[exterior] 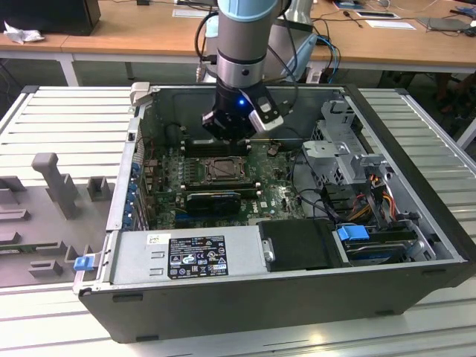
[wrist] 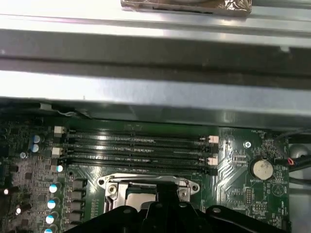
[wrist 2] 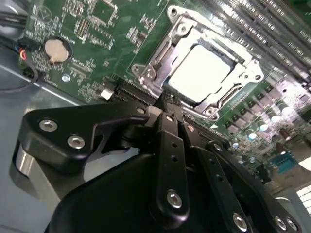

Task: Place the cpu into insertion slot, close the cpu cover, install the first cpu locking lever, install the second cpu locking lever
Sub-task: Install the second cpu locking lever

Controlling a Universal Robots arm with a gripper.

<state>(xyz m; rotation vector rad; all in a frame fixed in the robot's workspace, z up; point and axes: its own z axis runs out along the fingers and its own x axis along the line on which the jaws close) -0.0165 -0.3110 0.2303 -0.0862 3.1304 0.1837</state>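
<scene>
The cpu [wrist 2: 199,73] lies flat in the insertion slot [exterior: 223,169] on the green motherboard, its pale face showing through the cut-out. The cpu cover [wrist 2: 163,51], a silver frame plate, is down over it. In the second wrist view my gripper [wrist 2: 166,103] hangs just beside one edge of the socket, its black fingers drawn together, with nothing seen between them. From the exterior view the gripper [exterior: 229,135] is inside the open computer case, just above and behind the socket. In the first wrist view the cover [wrist: 146,183] shows past the gripper's body.
Long black memory slots [wrist: 136,148] run beside the socket, with the case wall [wrist: 146,92] beyond them. A coin battery [wrist 2: 57,50] sits on the board. A black heatsink [exterior: 212,201], the power supply [exterior: 186,256] and a drive cage [exterior: 349,149] crowd the case.
</scene>
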